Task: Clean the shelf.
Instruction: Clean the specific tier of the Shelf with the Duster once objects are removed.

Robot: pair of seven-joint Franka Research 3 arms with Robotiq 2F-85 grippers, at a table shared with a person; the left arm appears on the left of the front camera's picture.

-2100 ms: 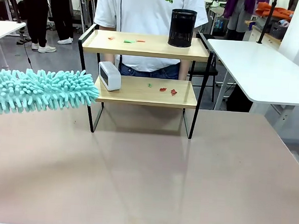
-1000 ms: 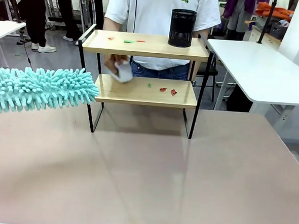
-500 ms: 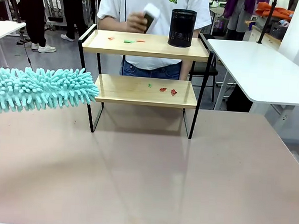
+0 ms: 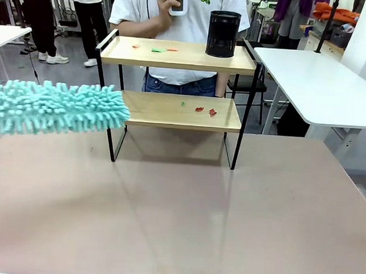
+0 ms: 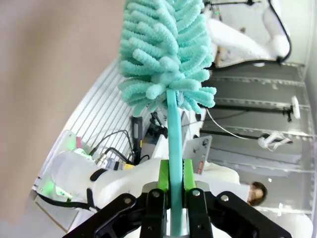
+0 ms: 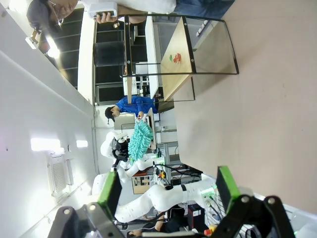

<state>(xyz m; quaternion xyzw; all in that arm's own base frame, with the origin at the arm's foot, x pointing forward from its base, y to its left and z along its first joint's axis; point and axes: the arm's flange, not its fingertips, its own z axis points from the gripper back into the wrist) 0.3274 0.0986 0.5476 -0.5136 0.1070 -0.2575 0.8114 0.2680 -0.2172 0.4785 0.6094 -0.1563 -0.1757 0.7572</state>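
The shelf (image 4: 172, 116) stands at the middle of the desk's (image 4: 178, 217) far edge, its long axis along that edge and its open front toward the robot. Bare desk runs from it to the near edge and out to both sides. The left gripper (image 5: 172, 176) is clamped on the handle of a duster (image 4: 48, 109), which lies level and points right with its tip at the lower board's left end. Scraps (image 4: 205, 110) dot both boards, a cup (image 4: 223, 34) stands at the top board's right end, and the right gripper (image 6: 167, 191) gapes wide, empty.
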